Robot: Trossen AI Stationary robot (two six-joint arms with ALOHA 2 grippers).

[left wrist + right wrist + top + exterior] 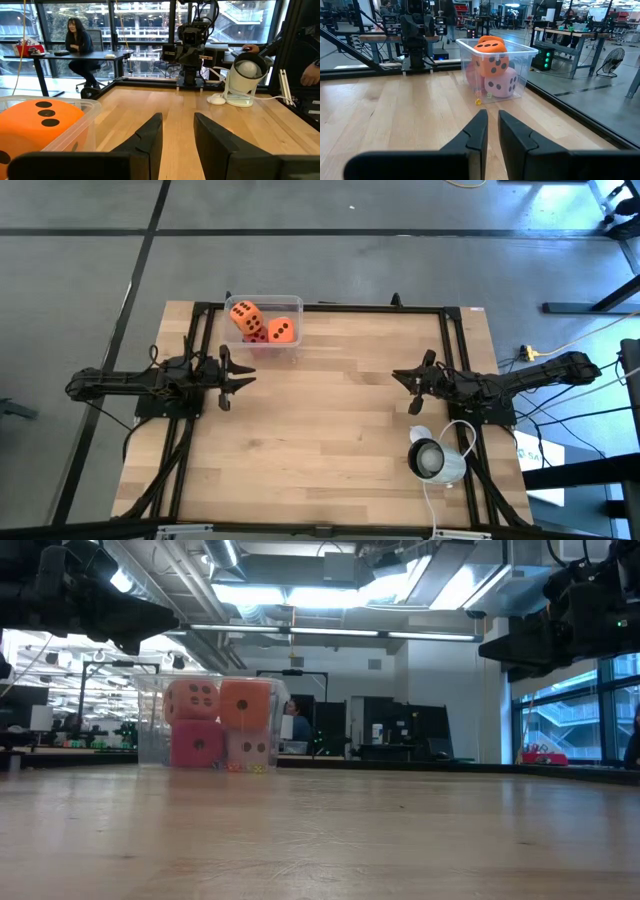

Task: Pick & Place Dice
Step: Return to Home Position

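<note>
Several dice sit stacked in a clear plastic box [292, 306] at the table's far left. Two orange dice [244, 315] [282, 330] lie on top, with a red die [197, 745] and a pale pink die [248, 748] under them on the box floor. My left gripper [240, 377] hovers level just near of the box, open and with nothing between its fingers; its wrist view shows one orange die [42, 120] close by. My right gripper [405, 377] hovers level at the right, its fingers all but together, facing the box [520, 50] from across the table.
A white round device [435, 458] with a cable stands on the near right of the table. Black rails [320, 308] frame the table's edges. The wooden middle [330, 420] between the arms is bare. A person sits at a desk beyond the table [80, 45].
</note>
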